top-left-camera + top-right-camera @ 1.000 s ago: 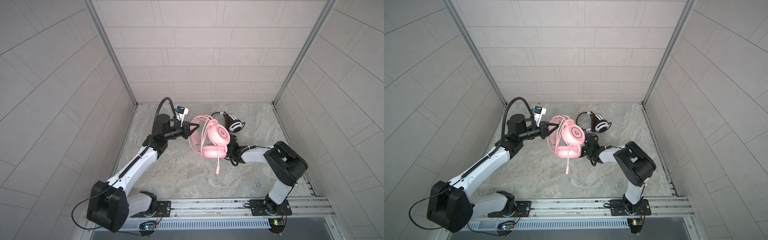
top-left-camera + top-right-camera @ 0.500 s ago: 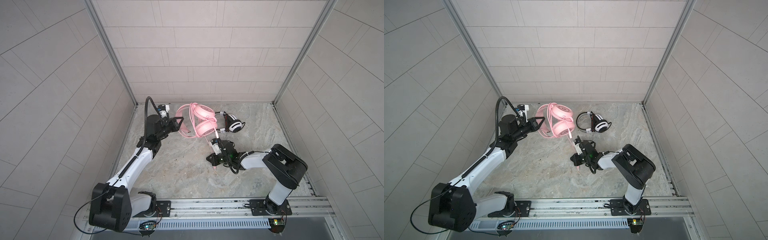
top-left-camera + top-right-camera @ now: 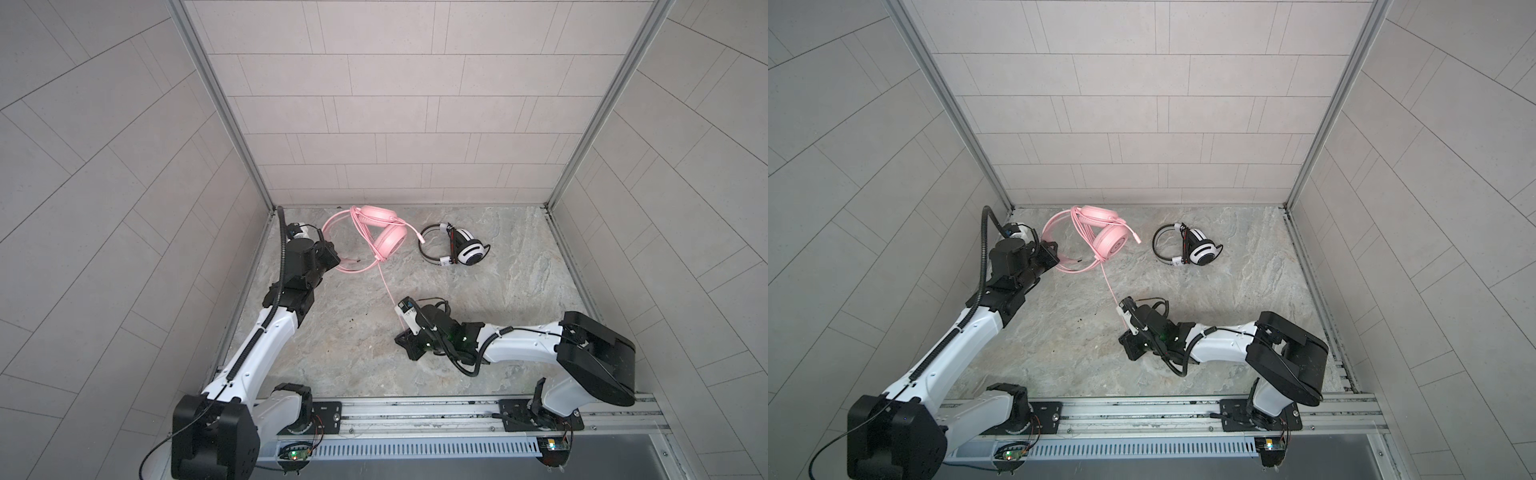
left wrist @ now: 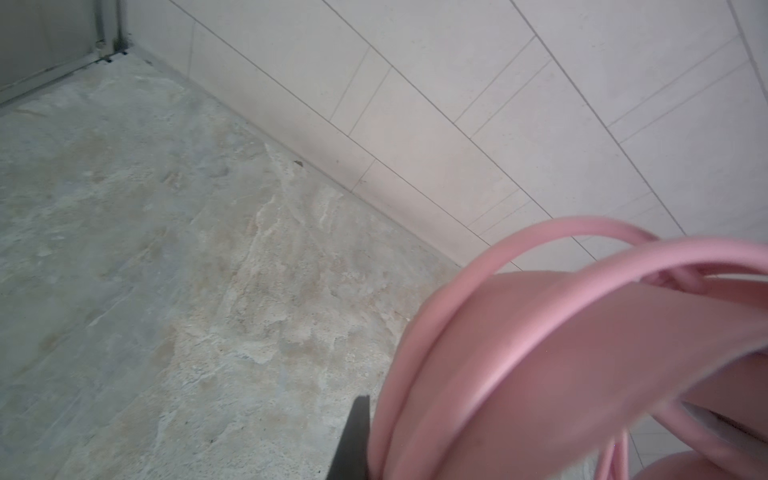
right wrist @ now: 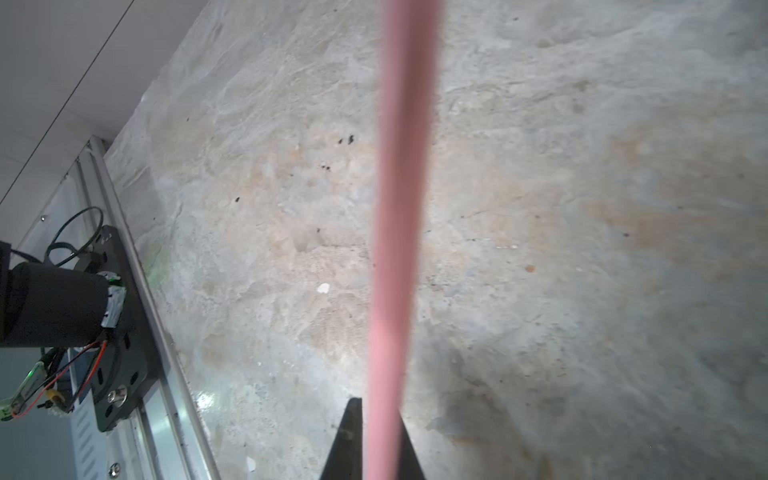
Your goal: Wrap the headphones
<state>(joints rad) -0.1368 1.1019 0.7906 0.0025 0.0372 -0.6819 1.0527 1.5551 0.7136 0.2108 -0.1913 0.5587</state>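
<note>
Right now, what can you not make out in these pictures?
- Left jaws: covered by the wrist in both top views; left wrist view shows one dark tip beside the pink headset.
- Pink cable: blurred in right wrist view; grip point cut off by the edge.
- White-and-black headset: its cable is too small in both top views.

Both top views look down from high above the bottom-edge rail, sharing the whole floor; wrist cams skim it close-up.

The worktop is showing a matt, rough stone look; the pink headphones are looking smooth, slightly glossy plastic; the rail is shining like metal.
</note>
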